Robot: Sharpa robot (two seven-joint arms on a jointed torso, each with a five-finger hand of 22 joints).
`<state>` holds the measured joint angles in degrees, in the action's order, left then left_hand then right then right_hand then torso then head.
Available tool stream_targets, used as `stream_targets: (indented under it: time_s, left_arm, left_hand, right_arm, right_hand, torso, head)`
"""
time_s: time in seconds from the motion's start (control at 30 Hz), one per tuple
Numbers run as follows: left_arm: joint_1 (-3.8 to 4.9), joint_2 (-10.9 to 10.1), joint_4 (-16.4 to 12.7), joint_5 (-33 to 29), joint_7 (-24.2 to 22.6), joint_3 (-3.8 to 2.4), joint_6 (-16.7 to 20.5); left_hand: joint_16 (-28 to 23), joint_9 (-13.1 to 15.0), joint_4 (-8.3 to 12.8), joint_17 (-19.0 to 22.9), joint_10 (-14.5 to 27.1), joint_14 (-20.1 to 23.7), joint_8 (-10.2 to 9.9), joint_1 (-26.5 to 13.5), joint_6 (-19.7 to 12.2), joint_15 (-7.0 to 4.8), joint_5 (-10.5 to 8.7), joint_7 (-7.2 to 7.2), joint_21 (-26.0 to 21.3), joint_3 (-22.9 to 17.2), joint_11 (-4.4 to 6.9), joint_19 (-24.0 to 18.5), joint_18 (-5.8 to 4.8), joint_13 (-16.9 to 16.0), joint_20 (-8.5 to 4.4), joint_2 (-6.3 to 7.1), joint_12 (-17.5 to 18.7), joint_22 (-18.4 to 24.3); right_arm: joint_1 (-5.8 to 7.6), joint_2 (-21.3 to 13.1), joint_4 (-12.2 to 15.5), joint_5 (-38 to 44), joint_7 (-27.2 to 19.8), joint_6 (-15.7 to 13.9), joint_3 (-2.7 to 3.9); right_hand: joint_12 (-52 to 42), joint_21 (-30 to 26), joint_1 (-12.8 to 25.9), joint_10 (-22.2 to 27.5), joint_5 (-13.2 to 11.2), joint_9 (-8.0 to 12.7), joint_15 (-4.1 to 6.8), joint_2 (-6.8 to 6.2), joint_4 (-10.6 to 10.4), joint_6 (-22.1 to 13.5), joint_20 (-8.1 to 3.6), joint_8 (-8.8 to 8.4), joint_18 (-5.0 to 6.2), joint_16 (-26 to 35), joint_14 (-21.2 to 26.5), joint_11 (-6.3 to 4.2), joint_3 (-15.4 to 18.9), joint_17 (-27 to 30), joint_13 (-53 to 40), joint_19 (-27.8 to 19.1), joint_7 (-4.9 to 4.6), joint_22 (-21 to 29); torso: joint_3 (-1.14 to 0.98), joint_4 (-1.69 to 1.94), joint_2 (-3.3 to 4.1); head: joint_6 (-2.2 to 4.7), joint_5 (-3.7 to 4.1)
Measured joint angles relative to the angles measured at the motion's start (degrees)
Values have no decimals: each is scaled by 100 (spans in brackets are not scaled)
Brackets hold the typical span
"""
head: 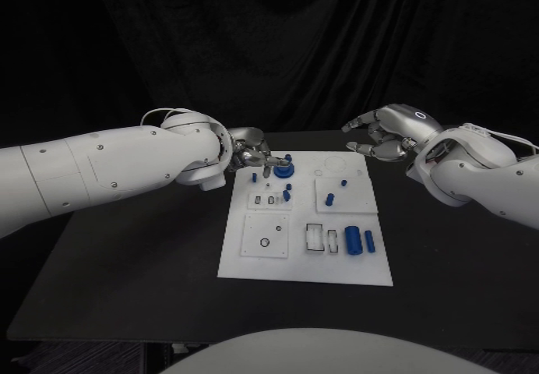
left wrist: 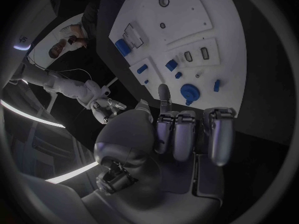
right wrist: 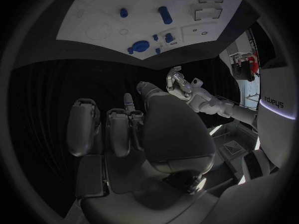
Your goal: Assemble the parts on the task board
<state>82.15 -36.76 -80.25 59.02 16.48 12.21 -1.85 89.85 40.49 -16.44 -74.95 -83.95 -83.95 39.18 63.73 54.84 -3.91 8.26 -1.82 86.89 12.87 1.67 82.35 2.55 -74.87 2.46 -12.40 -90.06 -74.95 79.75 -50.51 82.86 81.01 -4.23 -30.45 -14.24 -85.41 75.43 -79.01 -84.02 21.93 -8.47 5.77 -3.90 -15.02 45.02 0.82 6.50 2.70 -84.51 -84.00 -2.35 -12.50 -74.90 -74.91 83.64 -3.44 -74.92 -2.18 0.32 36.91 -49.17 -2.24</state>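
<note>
The board (head: pixel 305 274) lies flat in the middle of the table (head: pixel 124 257), its long axis running away from the robot. At its far end, toward the robot's left, stands a round blue knob (head: pixel 284 168), and the left hand (head: pixel 249 153) sits right at it, fingers pointing in over the board's far left corner. In the left wrist view one fingertip (left wrist: pixel 164 91) reaches out just beside the knob (left wrist: pixel 189 91); whether it touches or pinches it I cannot tell, though the other fingers look curled with nothing in them.

The right hand (head: pixel 388 132) hovers off the board's far right corner, fingers loosely curled and apart, holding nothing.

Other blue parts lie nearer the robot: a peg (head: pixel 330 199) mid-board and two cylinders (head: pixel 358 239) side by side toward the near right, their long axes parallel to the board's.

The left hand is much the nearer to the knob, so the next move there is likely its own.
</note>
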Motion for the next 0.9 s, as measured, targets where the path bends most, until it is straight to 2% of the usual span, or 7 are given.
stream_targets:
  time_s: [0.13,0.2,0.33,0.53,0.6,0.73,0.9]
  left_arm:
    - [0,168,51,5,430,1,-181]
    - [0,241,75,6,597,1,-237]
    - [0,386,163,9,908,1,-358]
    - [-14,547,291,11,1252,-1,-530]
    - [-25,579,327,12,1314,-1,-566]
    - [-61,658,393,14,1389,0,-608]
    - [-93,725,404,14,1423,0,-638]
  left_hand:
    - [0,179,0,0,-8,3,7,-56,14,-42,90,50,0,48,67,63,1,-9,-63,56,0,0]
    - [0,216,0,0,-8,-1,-68,-56,14,-63,99,50,0,48,69,71,1,-11,-71,56,0,0]
    - [0,214,17,1,-8,-10,-450,-59,19,-71,53,55,0,30,69,74,1,-11,-74,59,0,1]
    - [0,134,33,1,-8,-10,-806,-97,127,-71,2,57,0,14,69,91,2,-11,-91,97,0,1]
    - [0,100,58,1,-8,-10,-952,-97,183,-71,100,43,-35,-31,69,93,2,-11,-89,97,0,1]
    - [0,45,115,1,-8,-10,-1275,-55,240,-71,472,28,-38,-158,69,132,2,-11,-91,139,0,1]
    - [0,15,159,2,-8,-10,-1493,19,241,-70,561,28,-38,-257,69,132,3,-11,-91,176,1,1]
  right_arm:
    - [-10,22,-15,-1,12,47,0]
    - [-15,35,-14,-2,14,59,0]
    - [-20,42,8,-2,15,72,0]
    - [-23,-28,129,-3,10,62,0]
    - [-23,-54,162,-3,7,54,0]
    - [-24,-108,204,-4,5,38,1]
    - [-24,-154,271,-5,5,20,1]
  right_hand:
    - [0,0,0,0,0,1,0,0,0,21,0,0,0,0,0,0,0,0,0,0,-21,0]
    - [0,0,0,0,0,1,0,0,0,20,0,0,-1,0,0,0,0,0,0,0,-21,0]
    - [0,0,0,0,0,6,0,0,-9,49,0,0,-1,0,0,0,-9,0,0,0,-22,1]
    - [0,0,39,0,0,12,0,39,-16,95,2,0,0,0,0,0,-15,0,0,3,-29,1]
    - [0,0,39,0,0,16,0,39,-17,103,21,5,0,0,0,0,-17,0,0,21,-21,1]
    - [0,0,39,0,0,16,0,39,-31,103,21,22,0,0,0,0,-31,0,0,21,-21,1]
    - [0,0,39,21,0,16,0,39,-31,123,21,22,0,0,0,21,-31,0,1,21,-42,1]
  torso:
    - [7,-2,5]
    - [10,-3,6]
    - [15,-3,7]
    - [18,-3,8]
    - [20,-4,9]
    - [20,-4,9]
    - [21,-1,13]
  head:
    - [-8,-15]
    - [-16,-24]
    - [-53,-25]
    - [-82,-21]
    - [-82,-26]
    - [-82,-21]
    - [-83,25]
